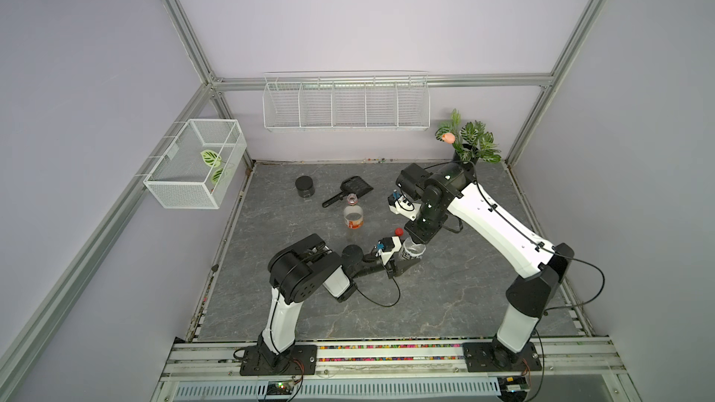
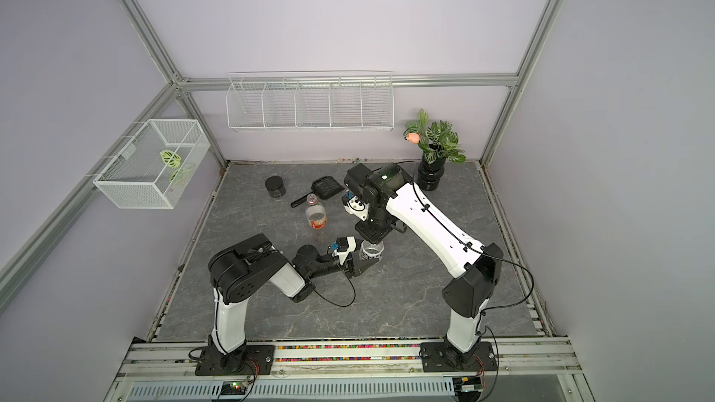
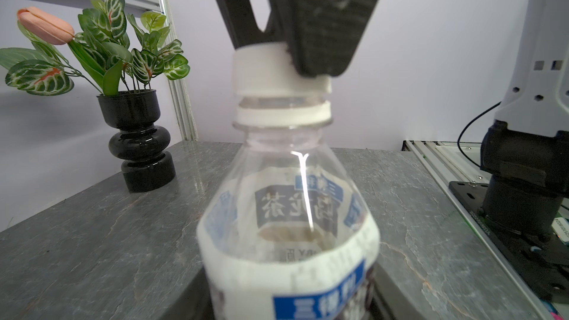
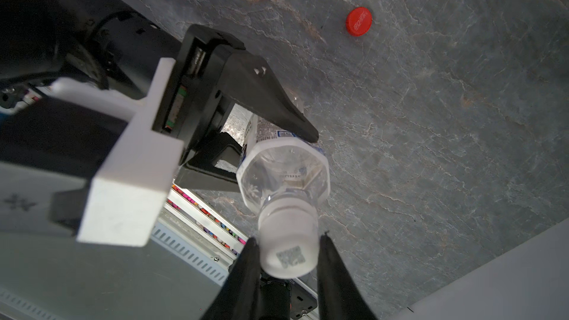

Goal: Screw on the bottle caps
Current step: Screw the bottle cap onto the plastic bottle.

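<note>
Clock bearings are read in a top view, with 12 at the back wall.

- Black jar [image 1: 305, 186]: at 10 o'clock on the table [image 1: 445, 303], standing alone.
- Black scoop [image 1: 350, 189]: at 3 o'clock from the jar and near it. Its handle points toward 8 o'clock.
- Taller bottle [image 1: 353, 215]: upright just at 6 o'clock from the scoop. It has an orange label band and its neck is open, with no cap on it.
- Left gripper [image 4: 275, 156]: reaches in low from 9 o'clock. Its jaws are closed on the body of the shorter bottle [image 1: 413, 251], one finger on each side of the label. The bottle stands upright near the table's centre, at 4 o'clock from the taller bottle.
- Red cap [image 1: 399, 231]: lies flat on the table, top up, at 11 o'clock from the shorter bottle. It is near the bottle but apart from it, and neither gripper touches it.
- White cap [image 3: 264, 69]: sits on the shorter bottle's neck. In the left wrist view a strip of clear neck shows between the cap and the white ring below.
- Right gripper [image 4: 288, 255]: comes straight down over the neck. Its fingers [image 4: 246, 266] press the white cap from opposite sides, gripping it.
- Black vase [image 2: 428, 175]: holds the plants in the 1 o'clock corner, well apart from the work.
</note>
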Available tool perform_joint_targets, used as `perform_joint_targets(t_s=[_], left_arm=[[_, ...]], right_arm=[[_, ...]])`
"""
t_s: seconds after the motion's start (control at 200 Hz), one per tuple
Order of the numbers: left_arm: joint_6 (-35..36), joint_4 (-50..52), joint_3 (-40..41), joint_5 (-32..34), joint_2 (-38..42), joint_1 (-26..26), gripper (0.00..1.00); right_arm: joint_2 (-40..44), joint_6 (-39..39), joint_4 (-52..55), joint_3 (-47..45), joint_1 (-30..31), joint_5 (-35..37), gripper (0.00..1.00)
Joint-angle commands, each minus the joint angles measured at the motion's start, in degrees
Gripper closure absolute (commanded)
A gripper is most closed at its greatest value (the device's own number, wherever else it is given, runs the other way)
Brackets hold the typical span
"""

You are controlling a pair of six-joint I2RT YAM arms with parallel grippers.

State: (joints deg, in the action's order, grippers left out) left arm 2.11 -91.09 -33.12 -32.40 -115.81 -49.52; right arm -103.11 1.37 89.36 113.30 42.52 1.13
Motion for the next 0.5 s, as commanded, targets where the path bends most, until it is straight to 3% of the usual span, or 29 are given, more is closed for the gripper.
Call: perform_joint_targets(t_s=[0.0, 0.12, 0.195, 0.26, 0.385, 0.495], left_arm=[[0.0, 2.8, 0.2, -0.6, -2.1, 0.1, 0.51], [0.5, 2.8, 0.5, 0.7, -1.7, -0.1, 0.51], [1.0, 2.8, 0.7, 1.3, -1.6, -0.2, 0.51], [1.3, 2.8, 0.7, 1.6, -1.5, -0.5, 0.51], [1.8, 2.8, 0.8, 1.7, -1.3, -0.8, 0.51], [2.7, 2.9, 1.1, 2.5, -1.0, -0.9, 0.51]], right_arm=[[-0.9, -2.6, 1.2, -1.0, 0.6, -0.6, 0.77], [-0.4, -12.7, 1.3, -3.3, 1.0, 1.6, 0.84], [0.9, -24.3, 0.6, -5.9, 1.5, 4.5, 0.90], [3.7, -33.4, -3.3, -10.4, 1.8, 2.1, 0.96], [9.6, -48.0, -13.1, -19.2, 2.0, 0.8, 0.95], [11.4, -56.1, -17.8, -22.1, 1.0, -2.2, 0.94]])
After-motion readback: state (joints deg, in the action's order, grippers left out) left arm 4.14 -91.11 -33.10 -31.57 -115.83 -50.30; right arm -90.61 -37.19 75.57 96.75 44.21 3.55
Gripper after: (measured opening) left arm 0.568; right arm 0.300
